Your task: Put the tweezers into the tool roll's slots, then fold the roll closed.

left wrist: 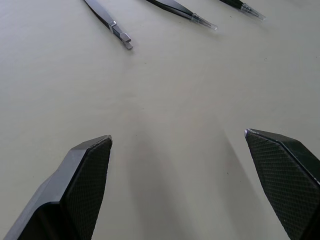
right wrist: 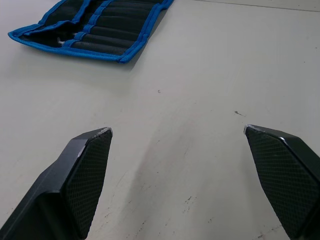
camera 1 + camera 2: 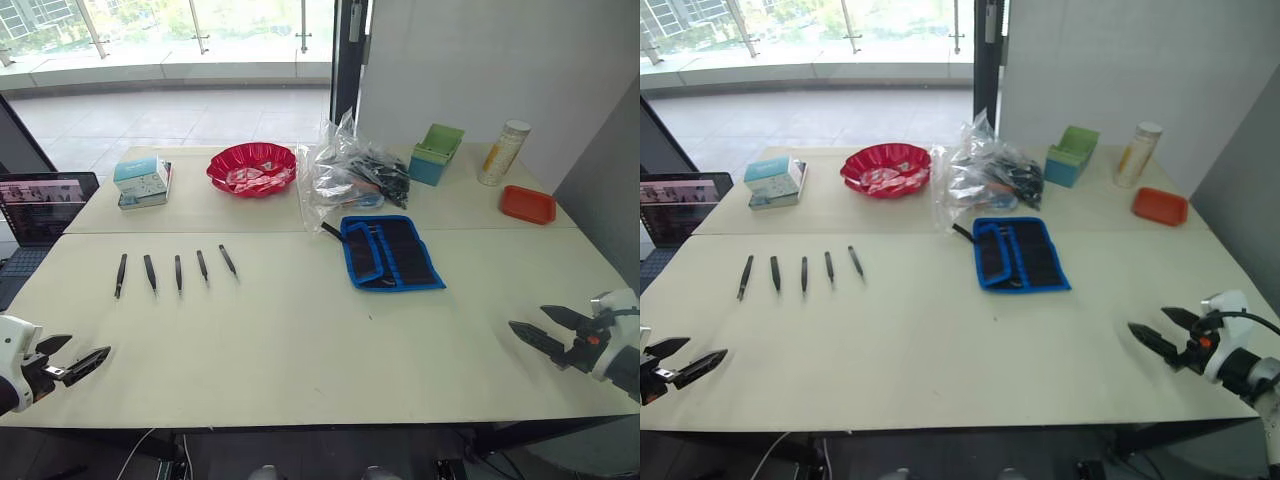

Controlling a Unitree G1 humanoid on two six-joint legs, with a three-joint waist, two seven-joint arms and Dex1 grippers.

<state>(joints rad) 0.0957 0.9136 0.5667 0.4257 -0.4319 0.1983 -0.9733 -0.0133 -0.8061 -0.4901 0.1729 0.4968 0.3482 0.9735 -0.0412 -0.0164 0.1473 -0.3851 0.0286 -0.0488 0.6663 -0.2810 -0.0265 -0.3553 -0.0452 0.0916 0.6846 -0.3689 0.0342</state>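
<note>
Both grippers sit low at the near edge of the tabletop (image 3: 300, 340), one at each corner. On the left gripper (image 3: 75, 362) the fingers (image 1: 82, 187) are spread wide and released, with nothing between them, just above the bare pale surface. On the right gripper (image 3: 540, 332) the fingers (image 2: 85, 182) are likewise parted and empty.

Beyond the left fingers, a fair way off, the tweezers (image 3: 178, 271) lie in a neat row of five, side by side and apart from one another, their long axes running roughly away from the near edge. From the left wrist view three of them show ahead of the fingertips, one with what looks like a flat silver tip, though it is hard to be sure.

Ahead of the right fingers and inward toward the table's middle, well apart from them, the tool roll (image 3: 390, 252) lies open and flat, blue edging all round, the slots (image 2: 107, 30) facing up as dark parallel ribs.

Farther back stand a crumpled clear plastic bag (image 3: 345, 170) just behind the roll, a red bowl (image 3: 252, 167), a small box (image 3: 140, 180), a green container (image 3: 436, 152), a cylindrical can (image 3: 503, 152) and an orange tray (image 3: 527, 204). A laptop (image 3: 40, 205) sits off the left side.
</note>
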